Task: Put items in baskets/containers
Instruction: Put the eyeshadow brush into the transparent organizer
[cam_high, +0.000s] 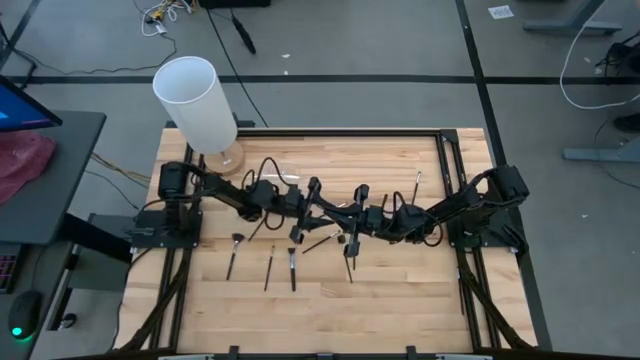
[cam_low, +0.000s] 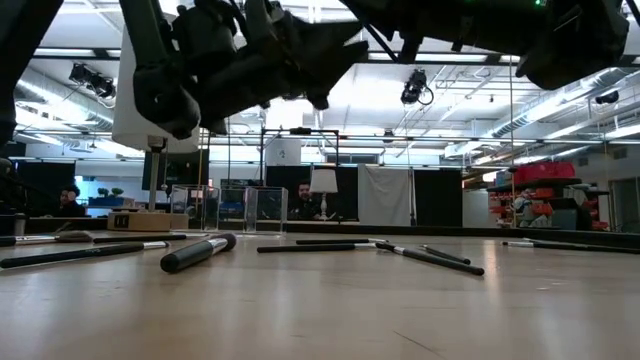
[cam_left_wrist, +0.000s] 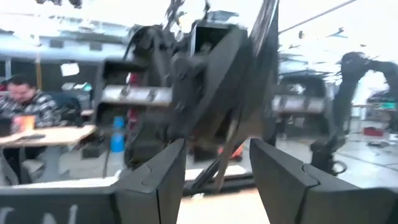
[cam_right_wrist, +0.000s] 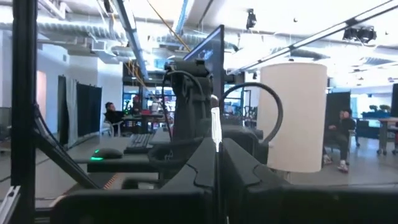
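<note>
Several thin dark makeup brushes lie flat on the wooden table: one (cam_high: 233, 254), one (cam_high: 268, 268), one (cam_high: 292, 267), one (cam_high: 321, 242), one (cam_high: 350, 262), and one apart near the far right (cam_high: 417, 184). In the low view they show as dark sticks, the nearest (cam_low: 197, 252). The clear holder (cam_high: 280, 173) shows only as a faint shine near the far edge. Both arms hang level above the table's middle, facing each other. My left gripper (cam_left_wrist: 214, 180) is open. My right gripper (cam_right_wrist: 217, 171) is shut, with a thin brush between its fingers.
A tall white cylinder (cam_high: 197, 100) on a round wooden base stands at the far left corner. Black frame rails (cam_high: 447, 165) run along the table's sides. The near half of the table (cam_high: 330, 320) holds little but the ends of several brushes. People sit in the room beyond.
</note>
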